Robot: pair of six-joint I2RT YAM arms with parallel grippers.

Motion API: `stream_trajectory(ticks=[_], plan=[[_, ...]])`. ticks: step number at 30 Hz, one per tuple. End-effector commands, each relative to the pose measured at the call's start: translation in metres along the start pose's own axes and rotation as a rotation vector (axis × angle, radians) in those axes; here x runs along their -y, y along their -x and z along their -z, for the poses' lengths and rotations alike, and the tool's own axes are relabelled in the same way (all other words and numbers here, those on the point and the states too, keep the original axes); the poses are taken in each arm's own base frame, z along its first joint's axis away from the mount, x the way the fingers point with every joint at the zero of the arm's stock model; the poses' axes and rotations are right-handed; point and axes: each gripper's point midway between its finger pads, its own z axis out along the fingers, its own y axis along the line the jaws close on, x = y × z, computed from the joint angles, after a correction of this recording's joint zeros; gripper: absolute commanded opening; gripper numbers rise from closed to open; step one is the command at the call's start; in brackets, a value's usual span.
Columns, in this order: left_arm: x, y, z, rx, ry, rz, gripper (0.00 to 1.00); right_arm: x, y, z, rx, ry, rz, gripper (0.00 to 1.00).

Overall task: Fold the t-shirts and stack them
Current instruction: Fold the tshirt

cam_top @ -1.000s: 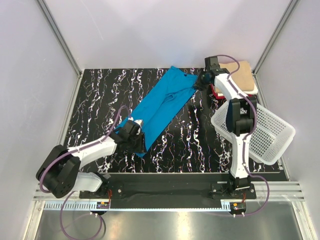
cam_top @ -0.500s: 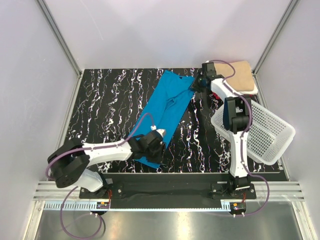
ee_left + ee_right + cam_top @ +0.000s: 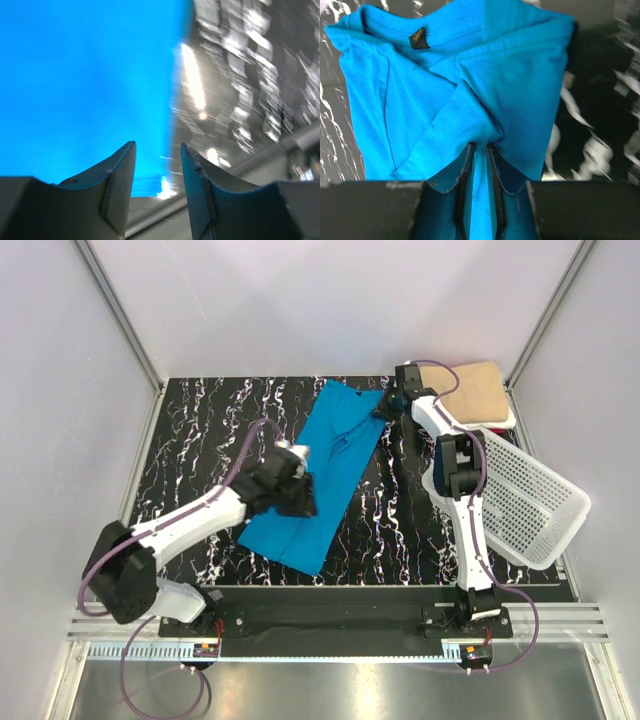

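Observation:
A turquoise-blue t-shirt (image 3: 325,465) lies stretched out slantwise on the black marbled table (image 3: 200,440), collar end at the back. My right gripper (image 3: 386,408) is at that back end, shut on a pinch of the blue cloth beside the collar, which shows between its jaws in the right wrist view (image 3: 480,150). My left gripper (image 3: 297,495) hovers over the shirt's left side near the lower half. In the left wrist view its jaws (image 3: 157,150) stand open with nothing between them, over the shirt's edge (image 3: 90,75). A folded tan t-shirt (image 3: 478,392) sits at the back right corner.
A white perforated basket (image 3: 530,505) lies tilted at the table's right edge, close to the right arm. The enclosure's walls and metal posts (image 3: 120,320) bound the table on three sides. The arm bases stand on the black rail (image 3: 330,615) at the near edge.
My left gripper has let go of the shirt's lower end and lifted back over the shirt's middle. The lower hem now lies spread nearer the front. The right gripper shifted slightly left.

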Motion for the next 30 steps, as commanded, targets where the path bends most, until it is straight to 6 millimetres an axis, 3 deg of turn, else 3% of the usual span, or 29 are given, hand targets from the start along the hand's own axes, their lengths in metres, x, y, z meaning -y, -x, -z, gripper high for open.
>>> stream_trajectory(ticks=[1, 2, 3, 5, 8, 11, 13, 15, 16, 19, 20, 21, 22, 23, 24, 25, 26, 27, 28, 29, 30], plan=[[-0.072, 0.002, 0.020, 0.016, 0.151, 0.059, 0.46, -0.031, -0.004, -0.008, -0.004, 0.039, 0.046, 0.22], [-0.081, 0.002, 0.021, 0.019, 0.168, 0.067, 0.46, -0.028, -0.020, -0.021, -0.044, 0.027, 0.051, 0.22], [-0.092, -0.001, 0.022, 0.018, 0.190, 0.083, 0.46, -0.043, -0.009, -0.018, -0.015, 0.057, 0.063, 0.22], [-0.102, -0.005, 0.020, 0.010, 0.215, 0.083, 0.46, -0.044, -0.018, -0.030, -0.029, 0.059, 0.073, 0.22], [-0.114, -0.025, 0.011, -0.045, 0.245, 0.109, 0.46, -0.057, -0.009, -0.031, 0.005, 0.092, 0.078, 0.22], [-0.111, -0.036, 0.002, -0.063, 0.212, 0.142, 0.45, -0.064, 0.000, -0.026, 0.033, 0.101, 0.092, 0.22], [-0.110, -0.056, -0.004, -0.100, 0.182, 0.174, 0.44, -0.069, 0.009, -0.018, 0.050, 0.113, 0.117, 0.23], [-0.107, -0.069, -0.010, -0.114, 0.163, 0.170, 0.44, -0.081, 0.019, 0.002, 0.057, 0.143, 0.134, 0.28], [-0.105, -0.073, -0.012, -0.117, 0.158, 0.166, 0.44, -0.094, 0.035, 0.026, 0.083, 0.172, 0.132, 0.34], [-0.090, -0.086, -0.021, -0.130, 0.135, 0.133, 0.44, -0.097, 0.035, 0.054, 0.072, 0.160, 0.134, 0.40], [-0.088, -0.090, -0.025, -0.142, 0.133, 0.129, 0.44, -0.114, 0.049, 0.087, 0.110, 0.185, 0.144, 0.41], [-0.081, -0.093, -0.028, -0.148, 0.124, 0.110, 0.44, -0.102, 0.036, 0.088, 0.076, 0.154, 0.138, 0.41], [-0.077, -0.095, -0.030, -0.149, 0.122, 0.120, 0.44, -0.115, 0.045, 0.118, 0.106, 0.171, 0.142, 0.41], [-0.069, -0.098, -0.035, -0.151, 0.101, 0.108, 0.44, -0.112, 0.040, 0.128, 0.095, 0.160, 0.129, 0.41], [-0.063, -0.098, -0.038, -0.148, 0.083, 0.111, 0.43, -0.092, 0.018, 0.125, 0.038, 0.108, 0.108, 0.41], [-0.055, -0.099, -0.040, -0.147, 0.063, 0.121, 0.43, -0.099, 0.019, 0.153, 0.057, 0.121, 0.109, 0.41], [-0.042, -0.099, -0.043, -0.140, 0.032, 0.101, 0.43, -0.071, -0.015, 0.147, -0.015, 0.049, 0.082, 0.41], [-0.036, -0.100, -0.046, -0.140, 0.021, 0.096, 0.43, -0.062, -0.027, 0.155, -0.030, 0.025, 0.072, 0.41], [-0.029, -0.102, -0.047, -0.149, 0.002, 0.094, 0.43, -0.067, -0.030, 0.183, -0.010, 0.037, 0.081, 0.41], [-0.020, -0.103, -0.051, -0.162, -0.014, 0.079, 0.43, -0.060, -0.045, 0.191, -0.028, 0.020, 0.085, 0.41], [-0.015, -0.104, -0.052, -0.169, -0.024, 0.069, 0.42, -0.033, -0.083, 0.190, -0.103, -0.036, 0.075, 0.41]])
